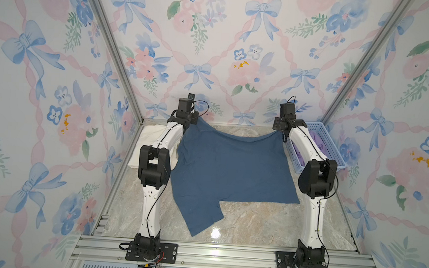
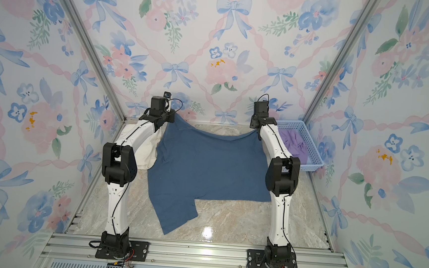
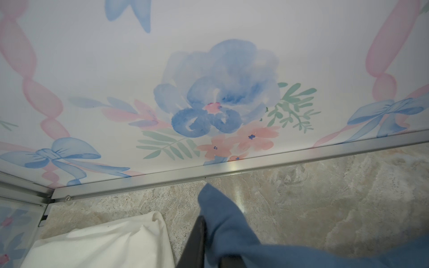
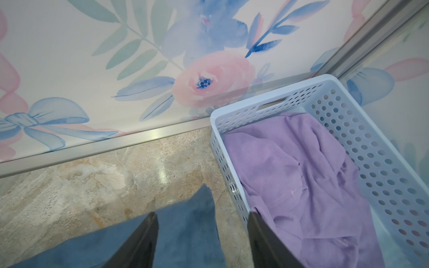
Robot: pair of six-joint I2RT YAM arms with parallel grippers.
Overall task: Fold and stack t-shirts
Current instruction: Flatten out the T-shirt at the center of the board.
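A: Where is the blue t-shirt (image 1: 231,167)?

B: It is spread over the middle of the counter (image 1: 254,220), with one sleeve pointing toward the near edge. Its two far corners are raised, one at each end effector, and the far edge sags between them.

A: And the grips?

B: The right end effector (image 4: 203,214) stands wide. A peak of blue cloth rises between its fingers and leans on one of them. The left end effector (image 3: 215,237) is narrow with cloth between its fingers, but I cannot tell whether it pinches.

A: How will it handle?

B: Light and limp, I judge. It droops wherever nothing supports it, so lifting by one corner would bunch it. It won't break, and it probably slides easily on this glossy counter.

A: Where should it be held?

B: At the hem corners or shoulders, both sides at once, pinching every layer so the fold comes out straight.

A: The white t-shirt (image 1: 151,135)?

B: It is a compact bundle at the far left, just beside the blue one. The basket (image 4: 262,104) at the far right holds purple cloth (image 4: 290,162).
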